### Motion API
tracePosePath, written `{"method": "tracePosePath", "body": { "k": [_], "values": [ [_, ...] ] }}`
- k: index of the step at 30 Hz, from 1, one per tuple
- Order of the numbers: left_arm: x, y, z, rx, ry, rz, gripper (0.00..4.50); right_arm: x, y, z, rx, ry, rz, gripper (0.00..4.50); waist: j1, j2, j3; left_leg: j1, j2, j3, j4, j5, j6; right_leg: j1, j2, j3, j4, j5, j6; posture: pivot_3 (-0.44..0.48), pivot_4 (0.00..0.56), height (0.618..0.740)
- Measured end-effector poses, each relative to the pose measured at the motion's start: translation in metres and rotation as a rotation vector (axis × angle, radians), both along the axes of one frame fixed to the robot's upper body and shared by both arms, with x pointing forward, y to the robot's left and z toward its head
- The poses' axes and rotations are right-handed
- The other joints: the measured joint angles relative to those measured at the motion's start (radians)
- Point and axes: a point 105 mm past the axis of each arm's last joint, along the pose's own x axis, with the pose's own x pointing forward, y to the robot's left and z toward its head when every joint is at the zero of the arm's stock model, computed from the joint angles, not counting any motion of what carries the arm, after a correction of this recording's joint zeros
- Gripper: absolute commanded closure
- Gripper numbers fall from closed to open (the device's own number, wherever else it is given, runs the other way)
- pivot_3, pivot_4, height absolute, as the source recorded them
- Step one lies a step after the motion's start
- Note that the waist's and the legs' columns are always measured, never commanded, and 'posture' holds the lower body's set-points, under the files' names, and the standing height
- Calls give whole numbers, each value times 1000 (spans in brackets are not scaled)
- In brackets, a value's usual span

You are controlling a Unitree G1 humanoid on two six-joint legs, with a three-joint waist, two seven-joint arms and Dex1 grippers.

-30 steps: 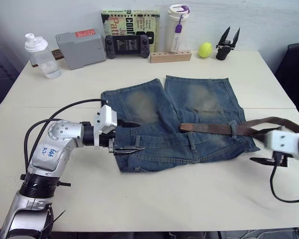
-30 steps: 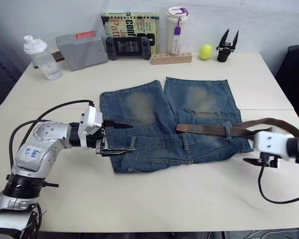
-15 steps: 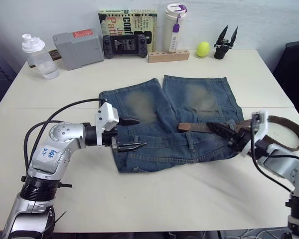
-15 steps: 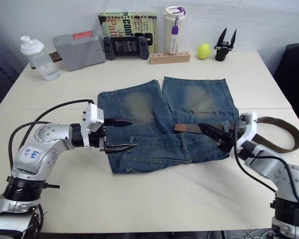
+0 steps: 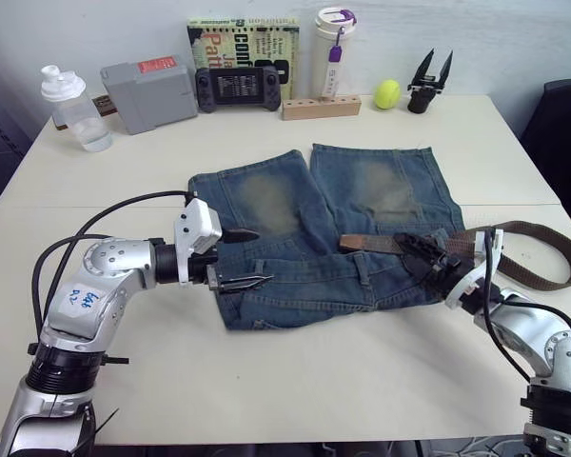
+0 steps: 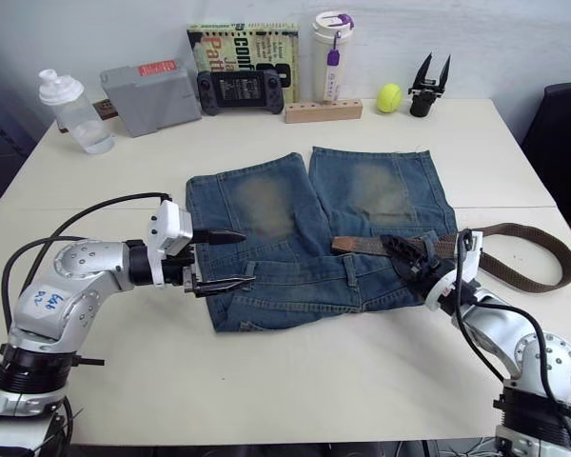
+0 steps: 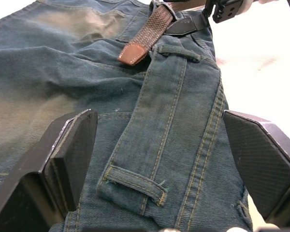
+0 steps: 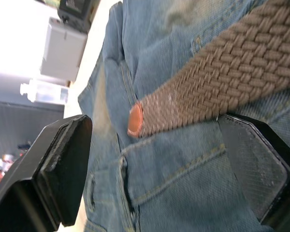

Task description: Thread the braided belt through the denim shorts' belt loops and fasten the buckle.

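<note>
Since half a second ago the right gripper has drawn slightly back toward the robot and sits lower over the waistband, while the left gripper has barely shifted. A second ago the right gripper hung off the shorts' right edge, beyond the belt; now it is over the denim.

One pair of shorts lies flat mid-table, legs pointing away from the robot, waistband nearest it. One belt is present: its tan tip lies on the waistband near the middle, the strap runs right through a loop near the right hip, then curls in an open loop on the table beyond the shorts. The buckle cannot be made out. In the left wrist view two more loops show on the waistband, one near and one by the tip.

The left gripper rests at the shorts' left edge, fingers apart and holding nothing, straddling the waistband. The right gripper's fingers are also spread, with the strap lying between them in its wrist view; they are not closed on it.

Along the far edge, left to right: one clear bottle, one grey box, one game console, one book, one wooden block, one cup, one ball, one spare black gripper. What the bottle and cup hold cannot be told.
</note>
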Motion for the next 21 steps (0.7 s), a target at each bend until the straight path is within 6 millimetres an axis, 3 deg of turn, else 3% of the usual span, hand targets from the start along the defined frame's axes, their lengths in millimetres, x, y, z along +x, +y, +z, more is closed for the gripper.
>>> {"method": "tracePosePath", "body": {
  "k": [7, 21],
  "values": [
    [0, 2, 1, 7, -3, 5, 0, 12, 12, -2, 100, -47, 20, 92, -12, 0, 0, 0, 0, 1, -1, 0, 0, 0, 0, 0, 3, 0, 0, 0, 150, 696],
    [1, 3, 2, 17, -10, 11, 0, 52, 40, -4, 94, -134, 46, 92, -19, -1, 0, 2, 1, 2, -2, 0, 0, -1, 1, 2, 5, 0, 0, 0, 150, 696]
  ]
}}
